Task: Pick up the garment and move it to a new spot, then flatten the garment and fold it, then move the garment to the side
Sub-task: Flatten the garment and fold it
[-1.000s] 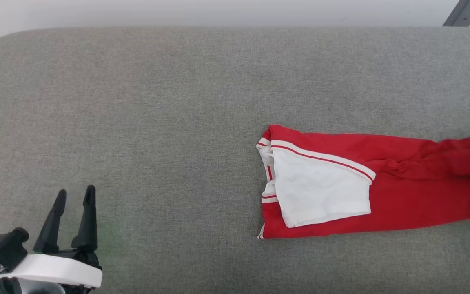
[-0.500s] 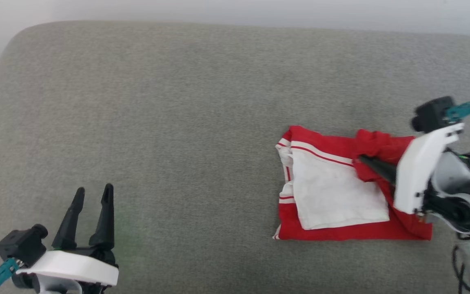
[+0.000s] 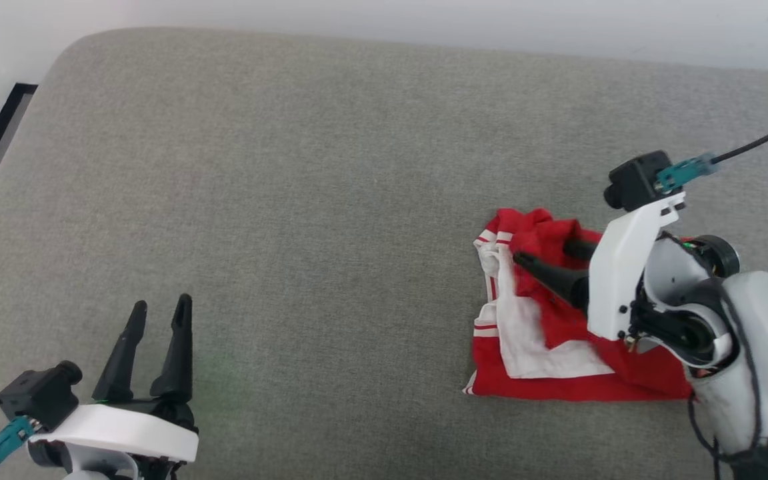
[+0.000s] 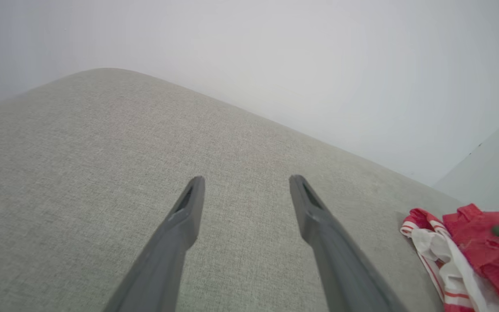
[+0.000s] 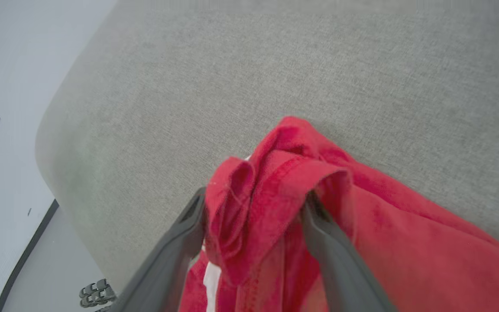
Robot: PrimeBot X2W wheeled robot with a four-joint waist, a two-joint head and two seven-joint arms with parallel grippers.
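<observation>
While the grey woven surface stretched wide across the head view, the garment occupied a small patch toward the robot's right.

Item 1, garment: a loosely folded red bundle resting on the surface. Its near edge lay flat and its far edge was bunched upward. A white sleeve panel lay partly under the folded red cloth on its left half, with red-striped white trim along the left edge. In the left wrist view it sat at the far right, well apart from that arm.

Item 2, right pincer: reached over the garment from the right, its 2 dark fingers spread apart. In the right wrist view a raised fold of the red cloth stood between the fingers and draped over 1 tip, loose rather than squeezed.

Item 3, left pincer: low at the left front, 2 fingers spread. The grey weave was visible through the gap. It was not in contact with the surface.

Item 4, black cable: ran from a teal connector at the right wrist camera.

Item 5, pale wall: beyond the surface's far edge.
</observation>
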